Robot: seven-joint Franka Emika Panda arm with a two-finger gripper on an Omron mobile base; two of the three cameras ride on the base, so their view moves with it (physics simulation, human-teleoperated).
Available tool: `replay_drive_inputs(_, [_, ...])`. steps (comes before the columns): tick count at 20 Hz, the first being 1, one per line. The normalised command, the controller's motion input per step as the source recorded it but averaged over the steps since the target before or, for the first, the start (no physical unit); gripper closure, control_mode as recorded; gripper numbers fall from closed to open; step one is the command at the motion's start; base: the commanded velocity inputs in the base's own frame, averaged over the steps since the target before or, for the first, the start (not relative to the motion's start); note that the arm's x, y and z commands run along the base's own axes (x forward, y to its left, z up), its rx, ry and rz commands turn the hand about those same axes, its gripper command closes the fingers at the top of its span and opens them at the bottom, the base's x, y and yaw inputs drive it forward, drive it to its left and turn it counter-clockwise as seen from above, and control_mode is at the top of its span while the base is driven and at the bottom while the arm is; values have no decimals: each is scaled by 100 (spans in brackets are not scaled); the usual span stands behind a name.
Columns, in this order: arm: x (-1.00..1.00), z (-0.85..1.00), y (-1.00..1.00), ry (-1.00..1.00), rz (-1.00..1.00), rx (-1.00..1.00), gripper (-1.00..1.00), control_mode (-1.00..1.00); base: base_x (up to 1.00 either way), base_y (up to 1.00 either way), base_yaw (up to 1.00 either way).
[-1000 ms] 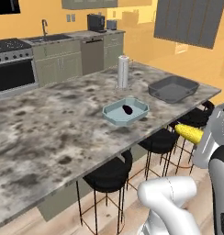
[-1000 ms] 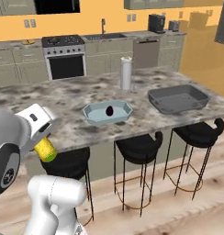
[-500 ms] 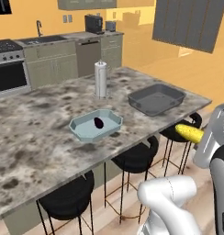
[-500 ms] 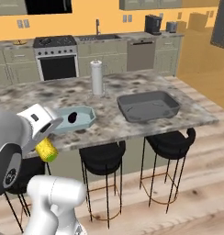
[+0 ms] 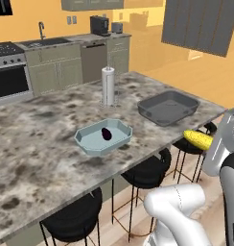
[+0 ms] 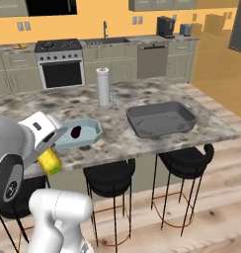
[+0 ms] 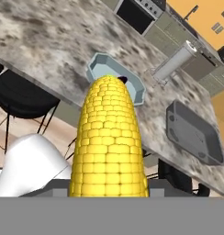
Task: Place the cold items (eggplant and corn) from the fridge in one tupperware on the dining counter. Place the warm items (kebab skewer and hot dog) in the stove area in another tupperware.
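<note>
tool point(image 7: 109, 195) clamped on corn point(image 7: 109, 142) | arm folded low beside counter point(image 5: 42, 144), off its edge

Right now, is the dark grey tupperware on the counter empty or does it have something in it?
Empty. The dark grey tupperware shows a bare floor in both base views, while the eggplant lies in the light blue tupperware beside it.

The corn point(image 7: 108, 142) is bright yellow with rowed kernels, the eggplant point(image 5: 106, 133) dark purple in a pale blue tupperware point(image 5: 90, 144), the other tupperware point(image 5: 159, 115) dark grey, the counter point(image 5: 37, 139) mottled grey-brown, the stools point(image 6: 184, 160) black, the paper towel point(image 6: 103, 86) white.
</note>
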Motion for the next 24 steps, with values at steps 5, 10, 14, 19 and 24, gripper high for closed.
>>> replay_drive_inputs(5, [0, 0, 0, 0, 0, 0, 100, 100, 55, 0, 0])
replay_drive_inputs(10, [0, 0, 0, 0, 0, 0, 100, 100, 45, 0, 0])
replay_drive_inputs(14, [37, -23, 0, 0, 0, -3, 100, -100, 10, 0, 0])
replay_drive_inputs(19, [94, -45, 2, 7, 2, -9, 100, -100, 0, 0, 0])
replay_drive_inputs(24, [98, -67, 6, 21, 28, -13, 100, -100, 0, 0, 0])
